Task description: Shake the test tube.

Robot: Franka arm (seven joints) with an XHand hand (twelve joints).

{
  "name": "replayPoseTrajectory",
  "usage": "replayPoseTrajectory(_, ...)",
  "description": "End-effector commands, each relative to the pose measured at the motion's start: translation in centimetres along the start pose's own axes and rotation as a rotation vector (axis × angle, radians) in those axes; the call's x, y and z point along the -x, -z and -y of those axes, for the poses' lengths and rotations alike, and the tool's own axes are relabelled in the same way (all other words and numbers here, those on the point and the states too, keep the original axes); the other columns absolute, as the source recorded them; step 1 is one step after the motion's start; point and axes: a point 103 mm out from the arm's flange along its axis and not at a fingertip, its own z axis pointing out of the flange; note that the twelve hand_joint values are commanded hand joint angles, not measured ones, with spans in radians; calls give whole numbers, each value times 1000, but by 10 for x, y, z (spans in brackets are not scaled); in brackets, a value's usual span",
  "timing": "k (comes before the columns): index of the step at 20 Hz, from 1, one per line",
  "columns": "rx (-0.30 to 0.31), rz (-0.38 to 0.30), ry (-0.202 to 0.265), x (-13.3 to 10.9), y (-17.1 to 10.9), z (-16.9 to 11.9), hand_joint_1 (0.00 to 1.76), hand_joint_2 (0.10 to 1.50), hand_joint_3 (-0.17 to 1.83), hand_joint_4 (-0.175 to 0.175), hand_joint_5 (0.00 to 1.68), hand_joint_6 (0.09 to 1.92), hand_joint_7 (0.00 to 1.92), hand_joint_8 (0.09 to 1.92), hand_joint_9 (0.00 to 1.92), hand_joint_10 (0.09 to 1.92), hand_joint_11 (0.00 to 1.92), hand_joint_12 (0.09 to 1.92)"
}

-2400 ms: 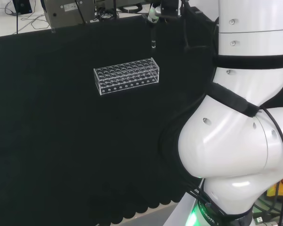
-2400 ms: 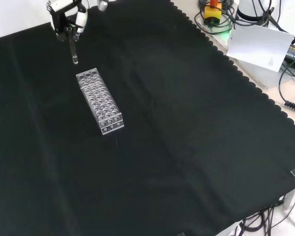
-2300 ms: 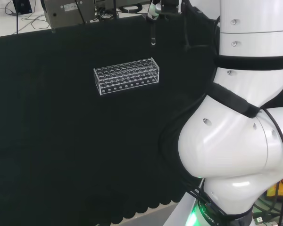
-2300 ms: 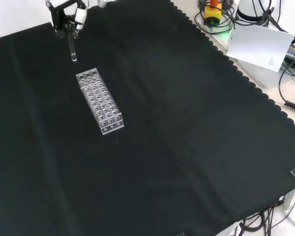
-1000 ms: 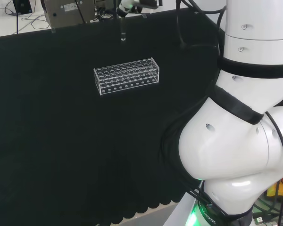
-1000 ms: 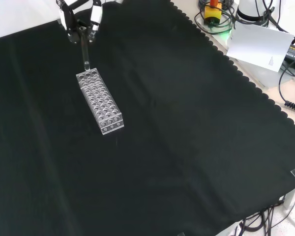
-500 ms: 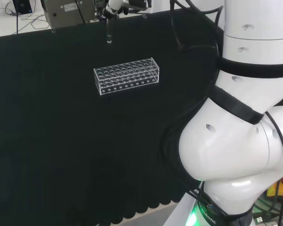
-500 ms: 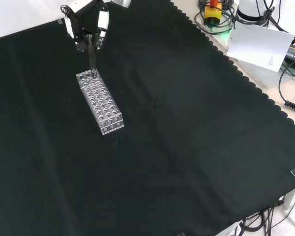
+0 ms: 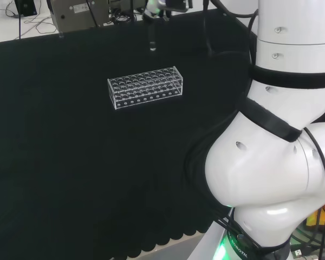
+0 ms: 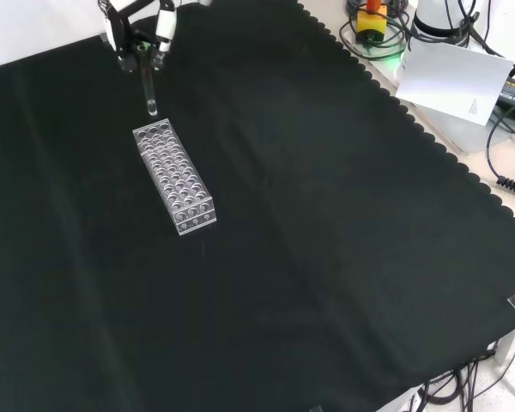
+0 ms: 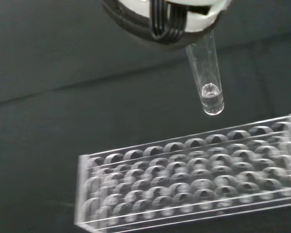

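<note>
A clear test tube (image 9: 151, 39) hangs upright in the air, its rounded end down, with the hand (image 9: 163, 5) shut on its upper part. In the front view the hand (image 10: 140, 33) is at the top left and the test tube (image 10: 148, 93) ends just above the far end of a clear plastic tube rack (image 10: 173, 176). The rack (image 9: 145, 86) stands on the black cloth, with the tube above and behind it in the head view. Seen from the wrist, the test tube (image 11: 206, 80) hangs free above the rack (image 11: 194, 179), whose holes hold nothing; a blurred part of the hand (image 11: 165, 17) covers the tube's top.
The arm's white links (image 9: 276, 151) take up the right of the head view. A grey box (image 9: 73, 13) with cables stands behind the cloth. In the front view, a white sheet (image 10: 451, 77) and a yellow device (image 10: 371, 17) lie beyond the cloth's scalloped edge (image 10: 429, 137).
The hand has swung the tube right in the head view, and up and back from the rack's end in the front view, after swinging the other way before. The rack has not moved.
</note>
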Motion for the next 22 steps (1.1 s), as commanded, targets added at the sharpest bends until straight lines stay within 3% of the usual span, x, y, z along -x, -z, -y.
replayPoseTrajectory(1, 21, 37, -206, 76, 12, 0, 1423, 870, 253, -175, 1246, 236, 1232, 855, 1250, 727, 1382, 784)
replayPoseTrajectory(5, 33, 47, -270, 102, 19, 3, 1423, 870, 254, -175, 1246, 235, 1232, 856, 1251, 727, 1382, 785)
replayPoseTrajectory(9, 35, 42, -255, 101, 18, 2, 1423, 869, 255, -175, 1247, 234, 1231, 857, 1250, 728, 1382, 786)
replayPoseTrajectory(13, 22, 16, -194, 75, 8, -3, 1423, 869, 256, -175, 1247, 233, 1231, 856, 1250, 729, 1382, 787)
replayPoseTrajectory(22, -12, -63, 4, -17, -13, -13, 1423, 867, 259, -175, 1248, 233, 1232, 856, 1250, 729, 1382, 789)
